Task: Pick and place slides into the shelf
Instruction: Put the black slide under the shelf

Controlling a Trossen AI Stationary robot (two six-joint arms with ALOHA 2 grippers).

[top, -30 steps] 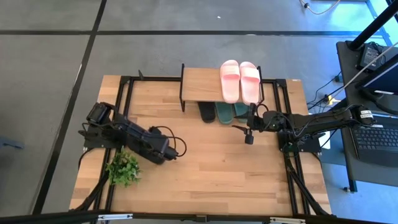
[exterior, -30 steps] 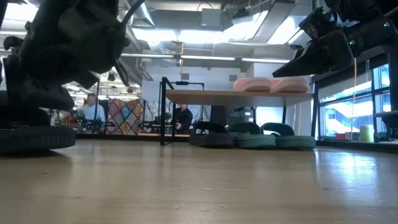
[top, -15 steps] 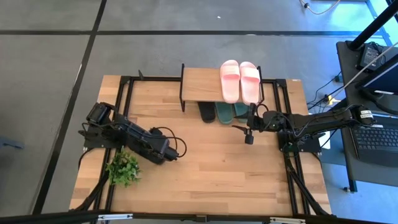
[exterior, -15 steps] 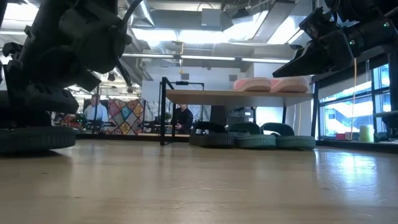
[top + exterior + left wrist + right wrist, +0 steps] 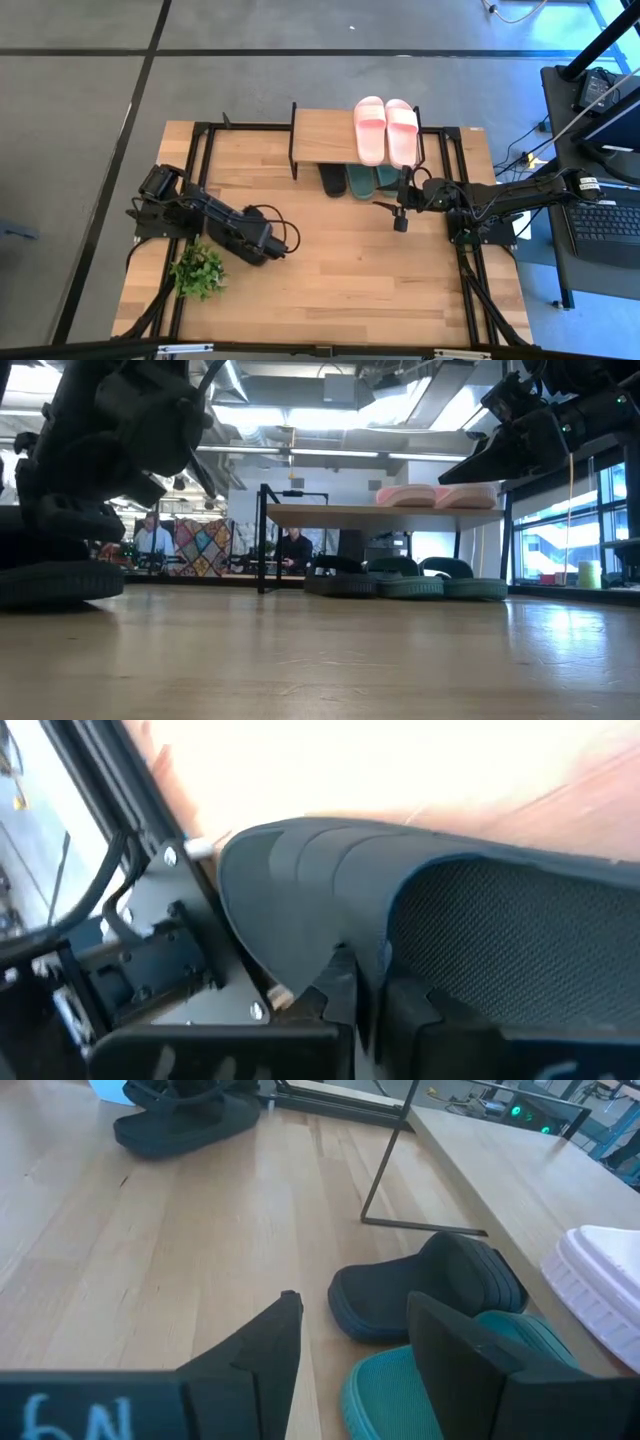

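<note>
I see my left gripper [image 5: 365,995] has just closed on the black slide [image 5: 420,910] well in front of the shelf [image 5: 325,135]. My right gripper [image 5: 350,1350] stays open beside the shelf, empty.

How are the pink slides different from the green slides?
The pink slides are pale pink; the green slides are dark green. The pink slides lie on the shelf's wooden top board; the green slides sit underneath it, down on the table. From above, the pink slides show whole, while the green slides only poke out partly from under the board. Both pairs lie side by side at the shelf's right end.
</note>
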